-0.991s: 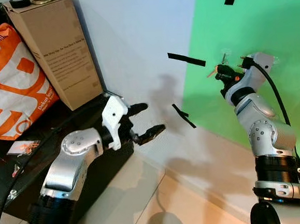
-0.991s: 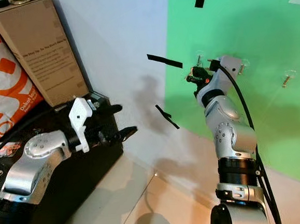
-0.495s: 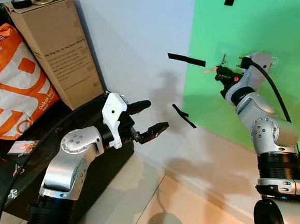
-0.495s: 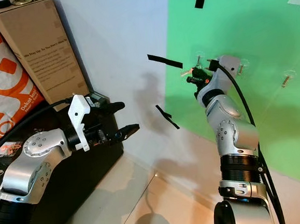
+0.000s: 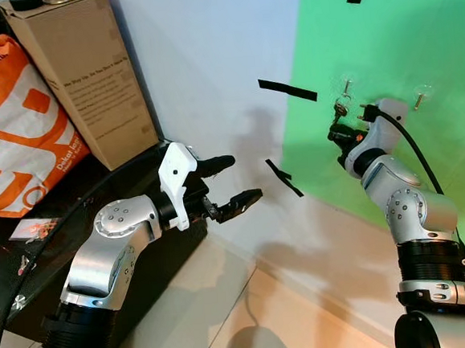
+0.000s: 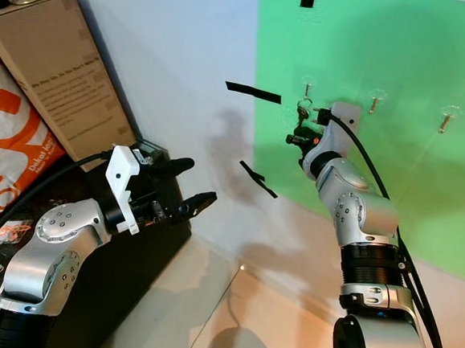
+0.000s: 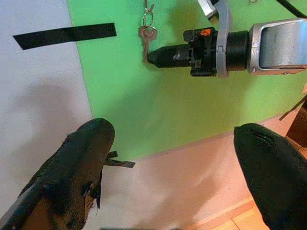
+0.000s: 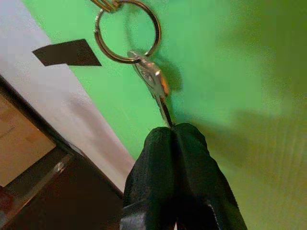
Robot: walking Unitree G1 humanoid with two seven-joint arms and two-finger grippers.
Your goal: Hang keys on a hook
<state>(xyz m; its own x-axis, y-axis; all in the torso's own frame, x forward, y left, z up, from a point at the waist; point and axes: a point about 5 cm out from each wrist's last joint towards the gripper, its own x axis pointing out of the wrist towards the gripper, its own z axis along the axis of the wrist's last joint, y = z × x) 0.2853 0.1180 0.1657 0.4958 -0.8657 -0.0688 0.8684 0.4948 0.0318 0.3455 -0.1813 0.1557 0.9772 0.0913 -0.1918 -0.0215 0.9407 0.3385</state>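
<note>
The keys (image 7: 146, 32) hang on their ring (image 8: 127, 32) from the leftmost hook (image 6: 307, 82) on the green panel (image 6: 425, 167), the key blade pointing down against the panel. The right hand (image 8: 175, 136) is raised to the panel just below that hook, its two black fingers pressed together and pinching the tip of the key blade. Two more hooks (image 6: 376, 98) sit on the panel to the right of the one carrying the keys, both bare.

The left hand (image 5: 227, 182) hovers well to the left of the green panel, in front of the white wall (image 5: 207, 55), its fingers (image 7: 79, 158) spread wide apart with nothing between them. Strips of black tape (image 5: 288, 90) are stuck on the wall beside the panel's left edge. Further left of the panel, a cardboard box (image 5: 80, 81) and an orange bag (image 5: 15, 126) stand on a dark bench (image 5: 30, 262).
</note>
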